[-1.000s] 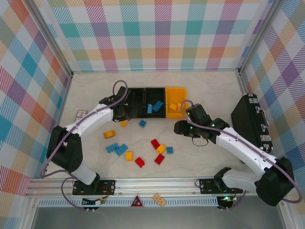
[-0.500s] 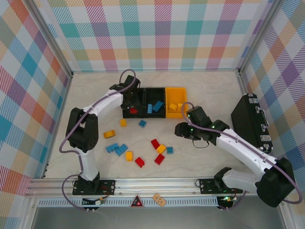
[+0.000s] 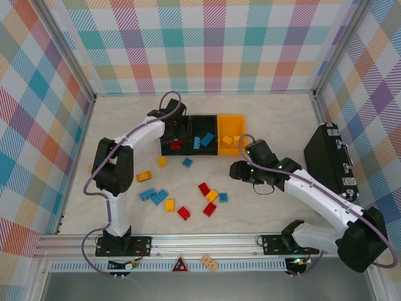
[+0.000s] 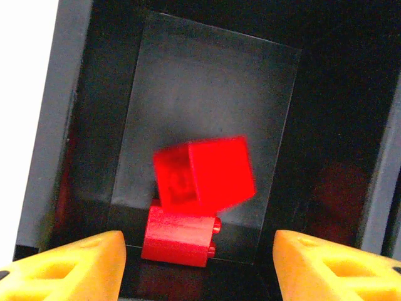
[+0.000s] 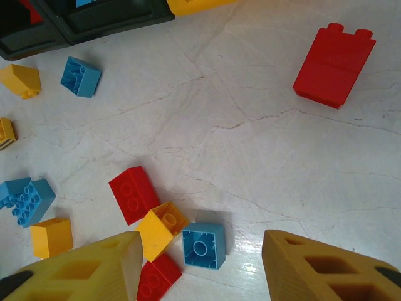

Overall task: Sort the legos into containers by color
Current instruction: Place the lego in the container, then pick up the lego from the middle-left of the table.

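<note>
a red brick (image 4: 203,172), blurred and tilted, is falling above a second red brick (image 4: 178,235) inside the left black bin (image 4: 207,88). it is touching neither finger of the left gripper (image 4: 199,263), which is hanging just above that bin with its jaws spread wide and gripping nothing. blue bricks (image 3: 203,140) are lying in the middle bin (image 3: 203,124) and yellow bricks (image 3: 227,140) in the yellow bin (image 3: 230,119). the right gripper (image 5: 200,263) is hovering over loose bricks (image 5: 135,194) on the table (image 5: 263,157), its jaws parted and empty.
</note>
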### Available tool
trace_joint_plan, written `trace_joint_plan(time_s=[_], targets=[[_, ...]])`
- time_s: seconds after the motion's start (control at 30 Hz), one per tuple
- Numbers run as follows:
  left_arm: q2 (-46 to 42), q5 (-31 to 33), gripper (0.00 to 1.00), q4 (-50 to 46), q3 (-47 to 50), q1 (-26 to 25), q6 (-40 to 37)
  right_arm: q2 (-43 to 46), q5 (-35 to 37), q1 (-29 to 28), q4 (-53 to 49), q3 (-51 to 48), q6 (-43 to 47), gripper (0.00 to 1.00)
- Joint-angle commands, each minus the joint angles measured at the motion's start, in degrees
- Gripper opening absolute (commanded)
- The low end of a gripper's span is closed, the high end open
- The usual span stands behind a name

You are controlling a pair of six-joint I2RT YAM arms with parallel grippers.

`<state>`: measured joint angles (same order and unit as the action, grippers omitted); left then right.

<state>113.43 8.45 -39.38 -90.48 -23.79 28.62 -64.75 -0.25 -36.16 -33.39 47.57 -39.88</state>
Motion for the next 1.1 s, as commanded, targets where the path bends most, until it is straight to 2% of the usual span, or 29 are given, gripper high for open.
trace_joint_plan(time_s=[0.0,0.27,0.7,1.07], targets=[[-4.1,-0.8,0.63,-2.2,-0.4,0.3,-0.9,-0.1,-0.5,0.2,0.8,-0.1,-0.2,0.53],[-11.6,-5.1,0.62,-1.1,4.6,-0.3,-1.2,-0.2,1.1,0.4,-1.3,1.1,0.7,0.54],[-26.2,-10.4,0.62,2.2,21.1,-2.3,-0.5,-2.2,1.9,0.7,-2.3,1.5,0.7,0.55],[-33.8,-13.1,0.62,5.7,33.6,-7.1,2.5,-5.6,2.6,0.7,-1.5,0.6,-0.5,0.56]])
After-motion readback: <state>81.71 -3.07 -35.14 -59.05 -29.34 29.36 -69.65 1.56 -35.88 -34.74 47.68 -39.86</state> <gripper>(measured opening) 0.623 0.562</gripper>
